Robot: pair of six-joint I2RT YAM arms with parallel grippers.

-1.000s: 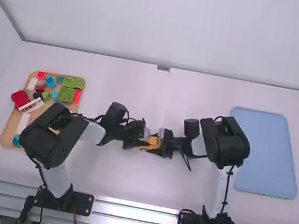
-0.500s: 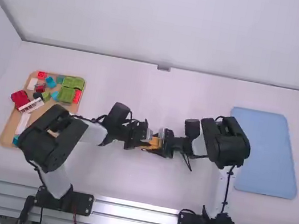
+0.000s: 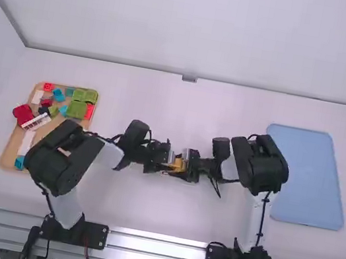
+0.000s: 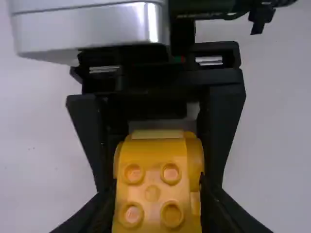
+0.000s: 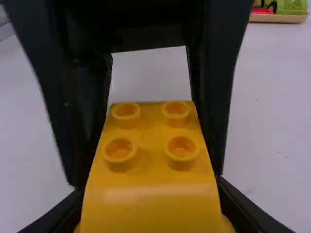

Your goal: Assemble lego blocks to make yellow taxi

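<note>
Mid-table: L grip opening to let go of taxi, R grip closed on it, one per end. Best: hold lvl, align edges, press straight w/o twist. Long axis approx. L–R, grip to grip; studs up, front unclear.

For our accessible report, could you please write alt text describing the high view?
A robot's right gripper holds one yellow piece as the left gripper lets go of it above a white table. A tray of colourful blocks lies at far left, a blue mat at far right.
</note>
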